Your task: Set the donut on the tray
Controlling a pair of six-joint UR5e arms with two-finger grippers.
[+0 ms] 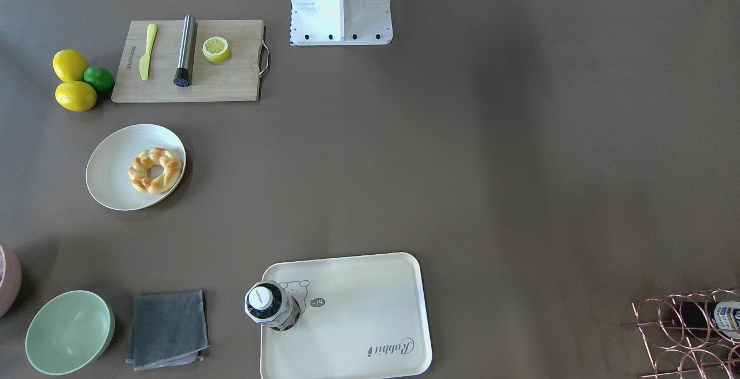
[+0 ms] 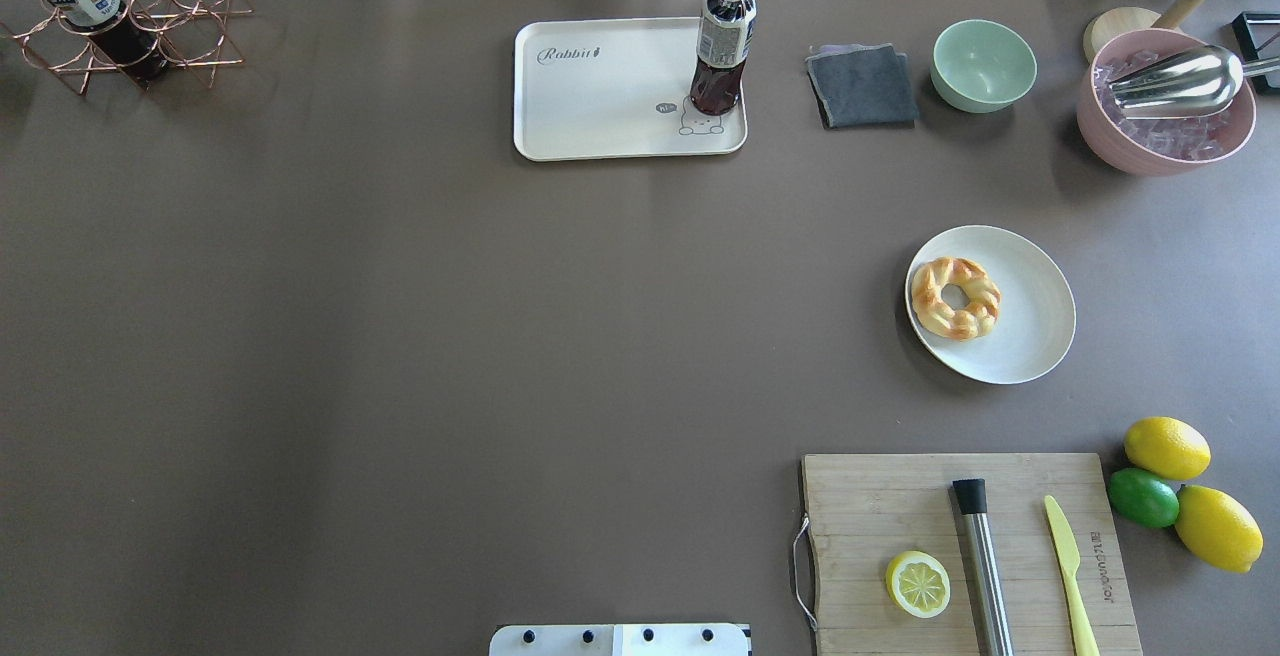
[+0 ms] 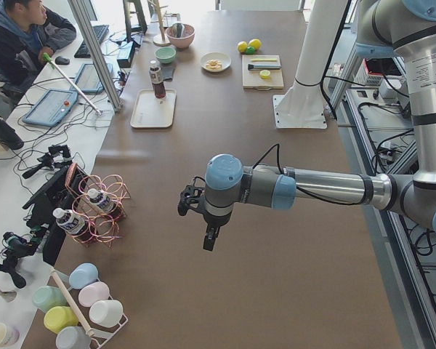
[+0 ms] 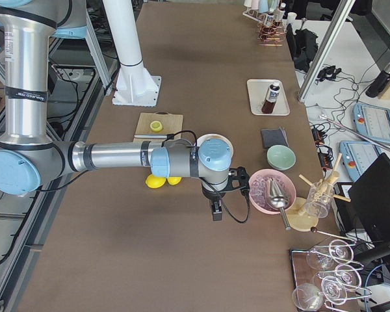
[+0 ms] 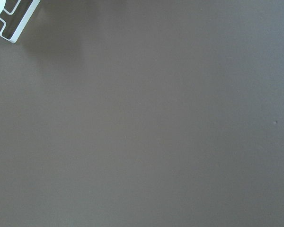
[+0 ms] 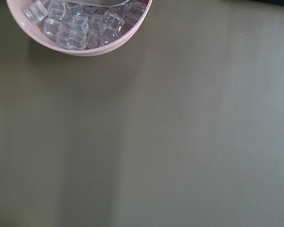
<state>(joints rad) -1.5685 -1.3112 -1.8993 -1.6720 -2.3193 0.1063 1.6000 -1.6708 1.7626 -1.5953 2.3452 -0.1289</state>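
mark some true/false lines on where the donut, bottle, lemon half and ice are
1. The donut lies on the plate. True.
2. A bottle stands on the tray. True.
3. The lemon half sits on the plate. False: it is on the board.
4. The green bowl holds ice. False: it looks empty; the ice is in the pink bowl.

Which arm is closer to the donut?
Right. The right tool hangs on the donut's side, beside the pink ice bowl. The left tool hangs at the opposite end, near the bottle rack.
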